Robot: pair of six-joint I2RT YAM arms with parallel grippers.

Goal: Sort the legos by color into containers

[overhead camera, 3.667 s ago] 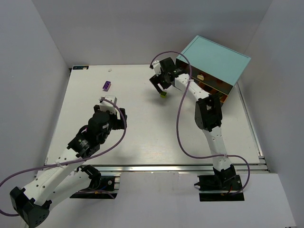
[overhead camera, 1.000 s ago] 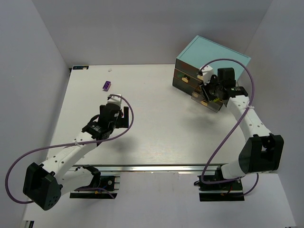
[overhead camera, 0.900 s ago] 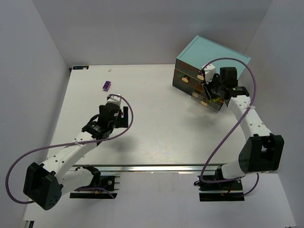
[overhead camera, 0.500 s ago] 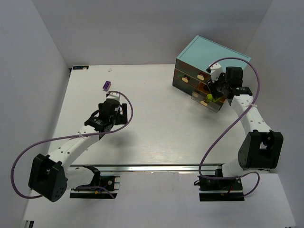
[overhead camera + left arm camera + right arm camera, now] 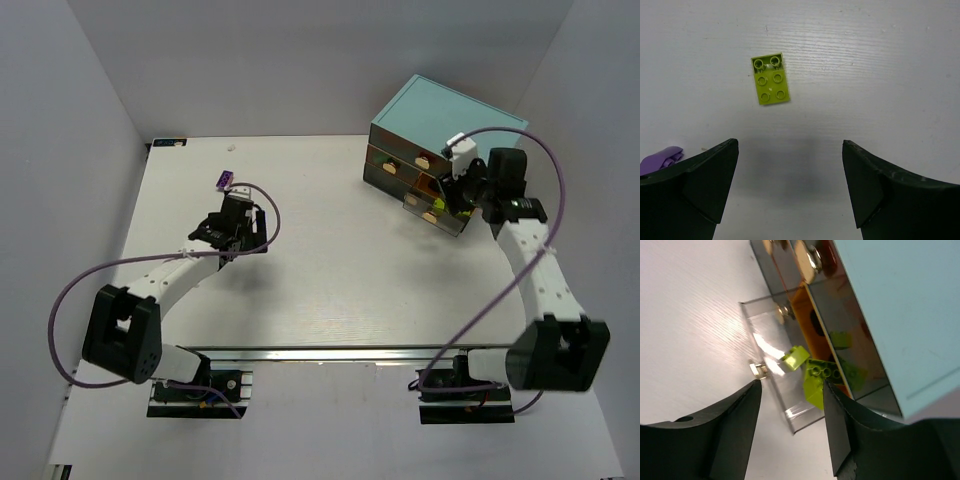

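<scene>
Honestly the next grab hangs on the left gripper [image 5: 790, 150]. Its jaws are spread wide with nothing in them, and 1 lime lego [image 5: 771, 80] lies on the table [image 5: 865, 75] just ahead, a bit off-centre toward the side where a purple lego [image 5: 662, 156] peeks out. Its long axis runs roughly along the reach, so I'd guess the jaws close across the short side. The right gripper [image 5: 791, 385] is well apart from all that, jaws apart and empty over the pulled-out drawer [image 5: 757, 340] with lime legos in it.

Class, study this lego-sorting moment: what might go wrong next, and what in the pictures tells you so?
The purple brick lies right beside the open left claw; lowering onto the lime brick may knock it. The open drawer juts out beneath the right claw; a careless move might bump it.
</scene>
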